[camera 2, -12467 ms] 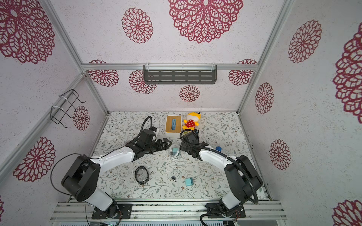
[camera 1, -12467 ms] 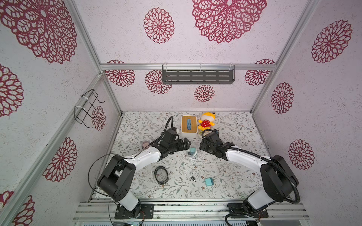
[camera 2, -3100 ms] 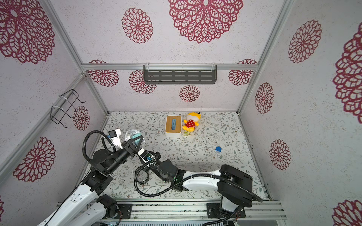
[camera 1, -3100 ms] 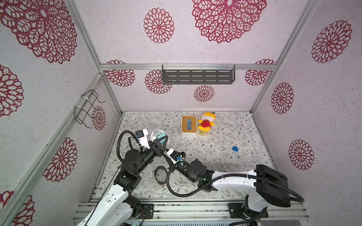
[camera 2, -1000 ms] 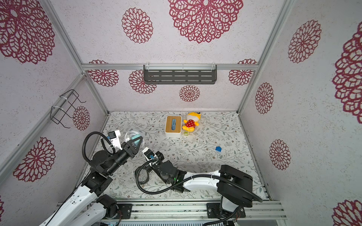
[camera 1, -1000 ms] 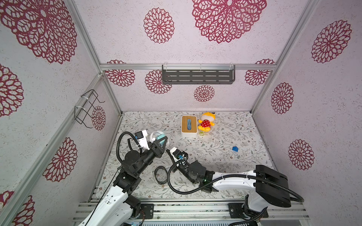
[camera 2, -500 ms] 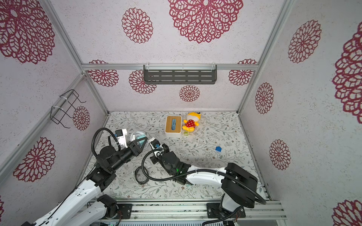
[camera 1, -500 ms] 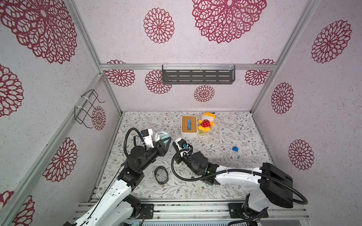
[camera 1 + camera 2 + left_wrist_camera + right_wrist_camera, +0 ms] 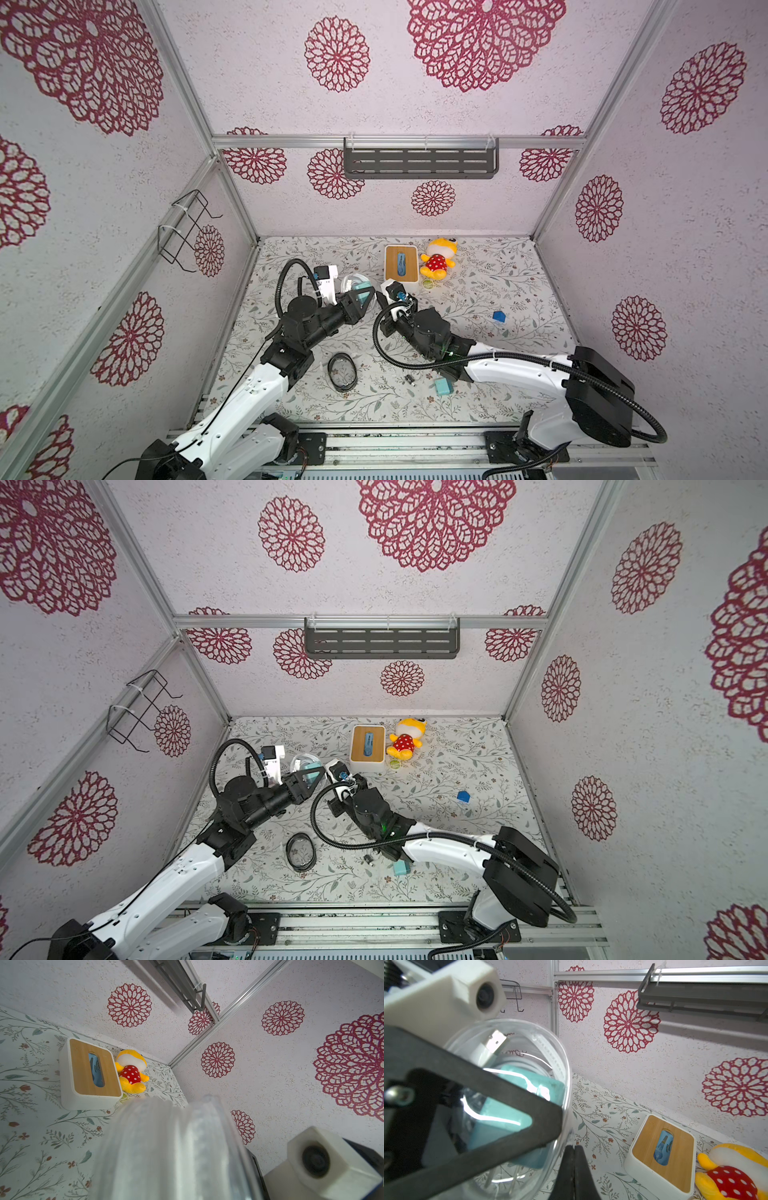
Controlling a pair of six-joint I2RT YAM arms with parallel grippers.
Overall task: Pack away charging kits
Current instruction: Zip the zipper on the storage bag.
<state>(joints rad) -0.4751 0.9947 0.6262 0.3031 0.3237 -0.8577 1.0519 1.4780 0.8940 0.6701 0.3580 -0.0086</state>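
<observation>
so: teal cube plug adapter (image 9: 500, 1118) + thin white cable (image 9: 481, 1053) w/ metal USB end sat inside clear round plastic jar (image 9: 560, 1064), jar held up tilted, mouth twd right gripper (image 9: 573, 1159). jar body clamped betw jaws of left gripper (image 9: 365, 296). right gripper pinched closed, empty, just beside jar rim. 2nd teal cube (image 9: 443, 387) lay on floral table (image 9: 478, 270) by right arm, well apart from jar. imo cubes light, hard, smooth: grab across flat opp sides. cable springy, prob snags. jar thin, slick.
</observation>
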